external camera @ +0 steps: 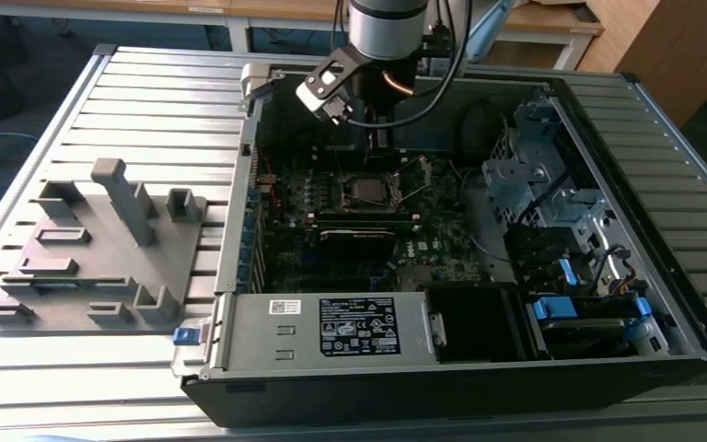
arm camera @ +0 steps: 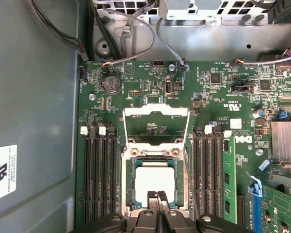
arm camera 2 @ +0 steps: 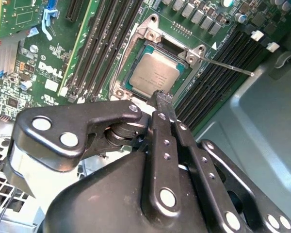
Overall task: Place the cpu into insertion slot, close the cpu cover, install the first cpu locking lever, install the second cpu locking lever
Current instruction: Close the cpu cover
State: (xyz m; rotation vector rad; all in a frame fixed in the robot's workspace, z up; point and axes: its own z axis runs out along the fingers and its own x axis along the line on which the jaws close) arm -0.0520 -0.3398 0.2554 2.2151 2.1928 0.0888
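The cpu (arm camera: 154, 177), a flat silver-grey square, lies in the insertion slot (arm camera: 127, 162) on the green board; it is also seen in the second wrist view (arm camera 2: 155, 73) and the exterior view (external camera: 370, 190). The cpu cover (arm camera: 155, 111) stands swung open on its hinge, away from the slot. One thin locking lever (arm camera 2: 228, 65) sticks out free beside the slot. My gripper (arm camera: 157, 198) hangs just over the cpu's near edge, its two black fingers pressed together with nothing between them. It shows the same way in the second wrist view (arm camera 2: 163, 99).
Black memory slots (arm camera: 94, 174) flank the socket on both sides. A finned heat sink (arm camera: 285, 141) and cables (arm camera: 136, 29) lie nearby. The case wall (arm camera: 34, 121) is close. In the exterior view a grey fixture (external camera: 96, 249) sits at the left, drive bays (external camera: 550, 212) at the right.
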